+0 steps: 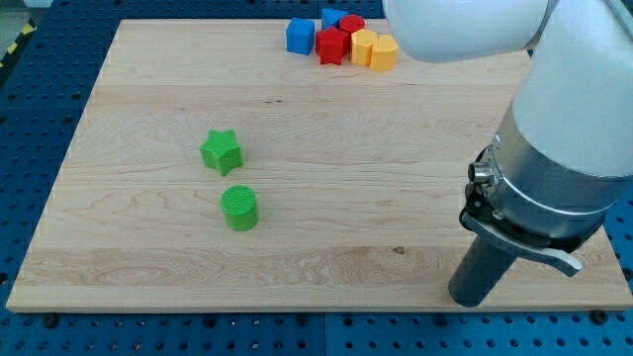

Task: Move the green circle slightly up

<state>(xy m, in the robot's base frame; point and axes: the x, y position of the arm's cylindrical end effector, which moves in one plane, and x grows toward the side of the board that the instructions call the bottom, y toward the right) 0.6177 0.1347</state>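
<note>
The green circle (239,208) is a short round block on the wooden board (148,109), left of the middle and toward the view's bottom. A green star (222,151) lies just above it and slightly left, apart from it. My tip (470,299) is the lower end of the dark rod at the view's bottom right, far to the right of the green circle and a little lower. It touches no block.
A tight cluster sits at the board's top edge: a blue cube (300,37), a second blue block (331,17), a red star-like block (332,45), a red round block (352,24) and two yellow blocks (374,48). The arm's white body (574,109) covers the board's right side.
</note>
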